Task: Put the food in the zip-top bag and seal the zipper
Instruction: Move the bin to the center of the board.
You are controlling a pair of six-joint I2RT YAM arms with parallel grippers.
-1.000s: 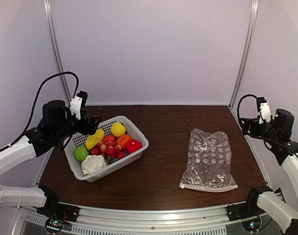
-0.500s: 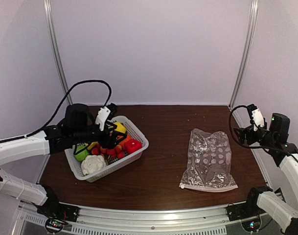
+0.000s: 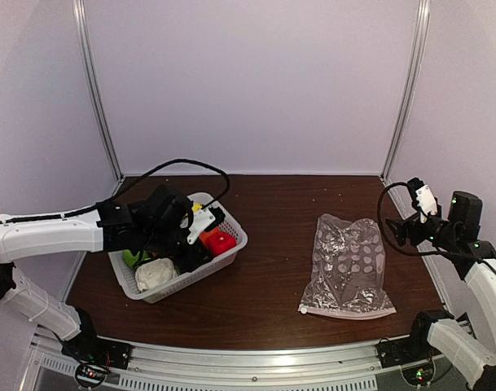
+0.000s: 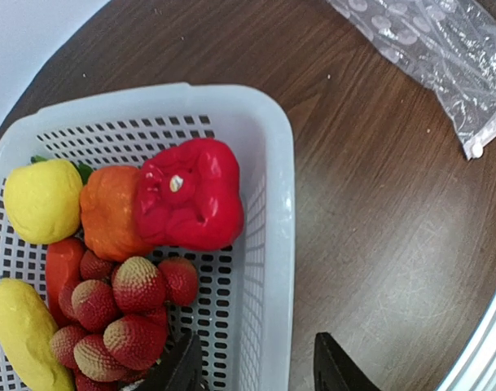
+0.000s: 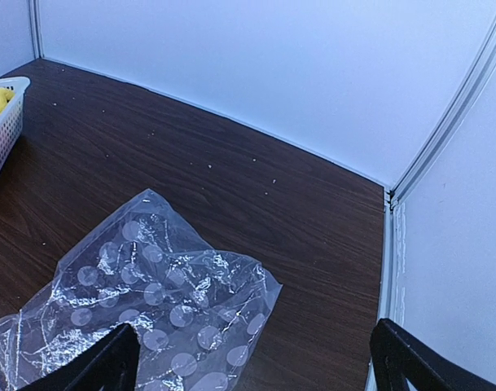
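The left gripper (image 4: pixel 254 352)'s jaws stood apart astride the basket (image 4: pixel 274 163) wall, so shifting to 9 o'clock over the strawberries (image 4: pixel 125 314) before closing seemed wise; the right gripper (image 5: pixel 256 358)'s jaws gaped wide.

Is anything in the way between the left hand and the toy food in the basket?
Yes: the white mesh basket's side wall runs between the fingers of the left hand, one inside by the red toy strawberries, the other outside it.
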